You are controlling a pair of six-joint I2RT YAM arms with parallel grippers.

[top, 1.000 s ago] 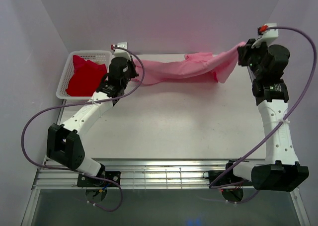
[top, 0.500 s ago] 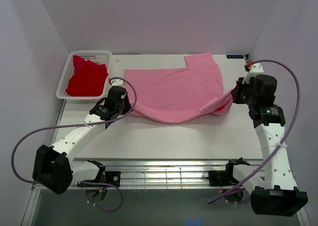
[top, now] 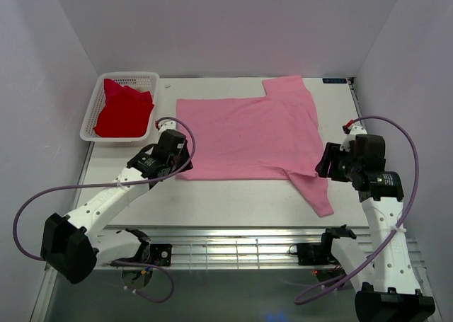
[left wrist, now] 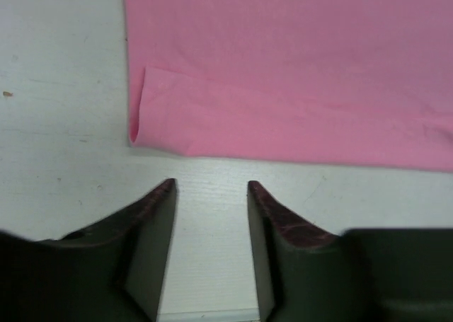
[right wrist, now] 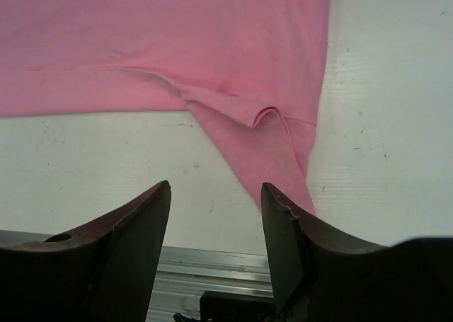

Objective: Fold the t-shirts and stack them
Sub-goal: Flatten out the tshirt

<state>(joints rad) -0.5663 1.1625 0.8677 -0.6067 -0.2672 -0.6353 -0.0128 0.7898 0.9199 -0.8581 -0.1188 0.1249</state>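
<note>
Top view. We note the pink t-shirt (top: pixel 248 134) spread flat on the worktop (top: pixel 233 202), filling its far middle. One sleeve runs to the far right corner. The other sleeve (top: pixel 315 191) trails off the near right corner toward the near edge. The red t-shirt (top: pixel 124 110) sits crumpled in the white basket (top: pixel 88 132) at the far left of the worktop, well apart from the pink one. The left claw (top: pixel 178 152) hangs over the shirt's near left corner. The right claw (top: pixel 322 165) is just right of the near right corner, by the trailing sleeve.

Left wrist view. The left claw (left wrist: pixel 210 187) stands open, its jaws parted with bare worktop (left wrist: pixel 56 88) between them and nothing held. The pink t-shirt (left wrist: pixel 297 67) lies just beyond the tips. Its hem is straight and the corner is slightly turned up.

Right wrist view. The right claw (right wrist: pixel 216 189) is likewise open and empty. The pink t-shirt (right wrist: pixel 177 39) lies ahead of it. The sleeve (right wrist: pixel 272 159) comes down toward the right jaw, with a small pucker where it joins the body. The cloth does not touch that jaw.
</note>
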